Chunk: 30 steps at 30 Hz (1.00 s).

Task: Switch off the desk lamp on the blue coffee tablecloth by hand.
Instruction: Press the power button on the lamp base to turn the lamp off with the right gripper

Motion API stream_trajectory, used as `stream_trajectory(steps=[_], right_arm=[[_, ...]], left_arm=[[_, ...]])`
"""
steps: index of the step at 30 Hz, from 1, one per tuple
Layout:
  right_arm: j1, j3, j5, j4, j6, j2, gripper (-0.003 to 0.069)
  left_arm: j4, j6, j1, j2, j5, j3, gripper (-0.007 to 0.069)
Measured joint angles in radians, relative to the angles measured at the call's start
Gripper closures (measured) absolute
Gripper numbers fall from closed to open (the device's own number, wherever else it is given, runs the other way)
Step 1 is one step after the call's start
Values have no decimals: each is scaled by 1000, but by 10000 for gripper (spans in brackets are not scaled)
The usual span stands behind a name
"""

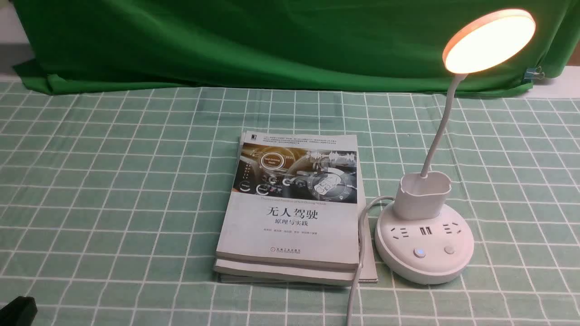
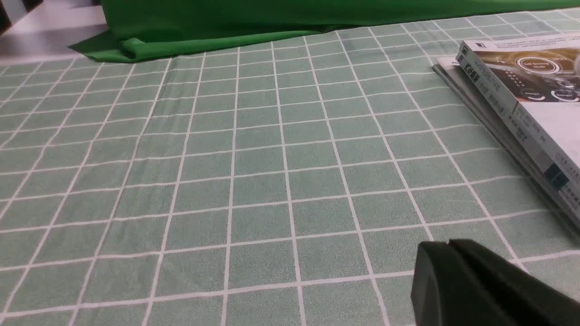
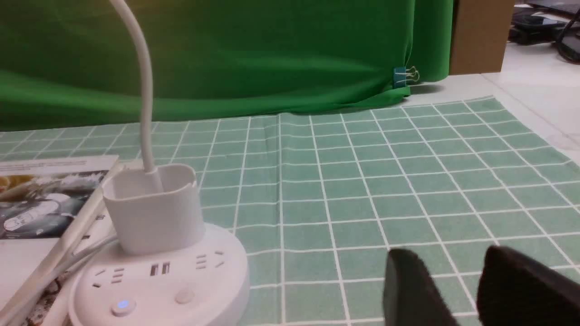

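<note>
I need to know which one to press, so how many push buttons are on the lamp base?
2: one lit blue button on the base's near side, and one unlit button to its right. Any on hidden sides wouldn't show.

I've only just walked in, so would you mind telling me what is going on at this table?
Nothing is being handled right now. The desk lamp is lit, standing on the checked tablecloth beside a stack of books, and it has yet to be switched off. The robot's right claw is open and empty, over the cloth to the right of the lamp's base. The left claw looks closed with nothing in it, away from the lamp.
</note>
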Motion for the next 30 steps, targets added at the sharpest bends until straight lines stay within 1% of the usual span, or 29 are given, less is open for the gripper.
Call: stream_trajectory(steps=[15, 25, 27, 30], right_arm=[[0, 0, 0, 0, 0, 0, 418], [22, 0, 0, 0, 0, 0, 418], [22, 0, 0, -7, -7, 0, 418], [22, 0, 0, -29, -53, 0, 418]], left_arm=[[0, 0, 0, 0, 0, 0, 624], [0, 0, 0, 0, 0, 0, 624], [0, 0, 0, 0, 0, 0, 624], [0, 0, 0, 0, 0, 0, 624]])
